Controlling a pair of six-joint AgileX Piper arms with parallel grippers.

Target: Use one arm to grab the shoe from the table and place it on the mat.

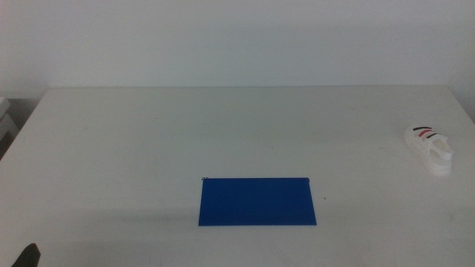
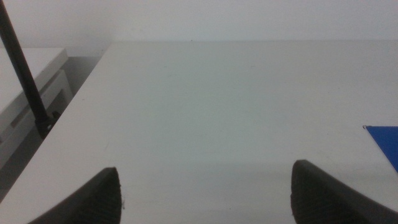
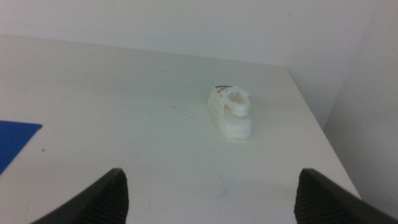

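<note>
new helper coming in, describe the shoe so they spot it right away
On the white table, look far right of the dark blue mat, near the table's right edge. The shoe is a small white sneaker with black and red stripes.

Plain white wall point(image 1: 237, 37) behind, soft even light — white cabinet point(image 2: 25, 93) alongside

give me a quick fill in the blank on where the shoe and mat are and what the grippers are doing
1. The small white sneaker with black and red stripes sits on the white table near its ____ edge in the middle view.
2. The flat dark ____ rectangular mat has nothing on it.
3. The right gripper has its jaws ____, with the sneaker ahead of it.
4. The left gripper is open over ____ table.

Missing words: right; blue; open; bare
</note>
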